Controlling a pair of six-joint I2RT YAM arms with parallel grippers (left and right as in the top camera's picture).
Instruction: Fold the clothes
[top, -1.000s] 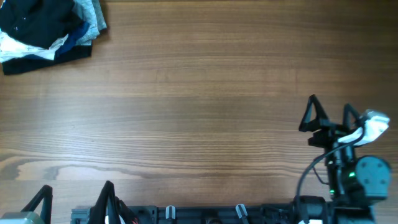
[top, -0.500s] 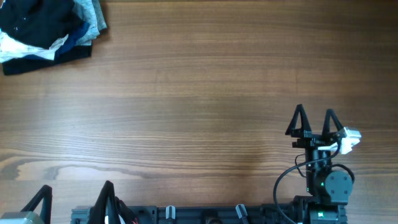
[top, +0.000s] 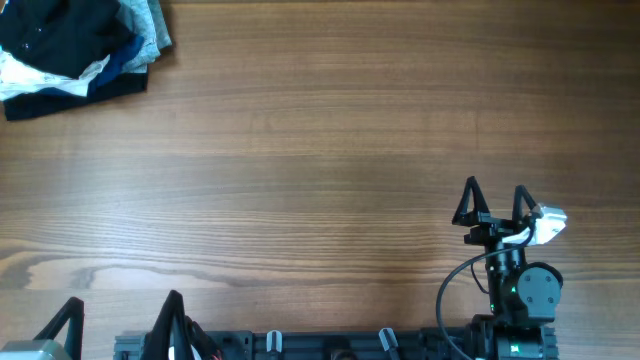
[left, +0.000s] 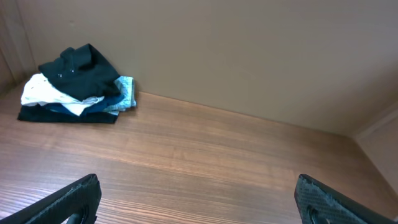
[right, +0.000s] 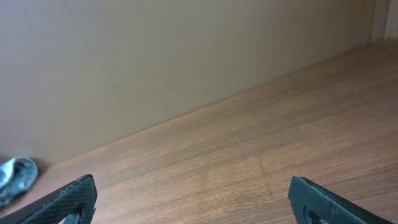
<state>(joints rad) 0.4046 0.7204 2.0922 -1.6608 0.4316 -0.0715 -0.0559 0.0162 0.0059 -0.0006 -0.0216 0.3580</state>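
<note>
My left pincer (top: 124, 300) and my right pincer (top: 495, 195) are both fully open and hold nothing. The black garment (top: 50, 40) lies on top of the heap (top: 30, 78) in the far left corner of the table (top: 300, 150), well apart from both. If I pinch too deep, I think other clothes may come along.

Top-down: my right gripper (top: 495, 192) sits low on the right side of the wooden table (top: 300, 150), fingers spread wide over bare wood, with a white fitting (top: 552, 220) just beside the wrist. My left gripper (top: 124, 302) only pokes in at the bottom-left edge, fingers wide apart too. The black garment (top: 50, 35) is bunched on top of a pile of clothes (top: 138, 40) in the top-left corner, well apart from both grippers.
</note>
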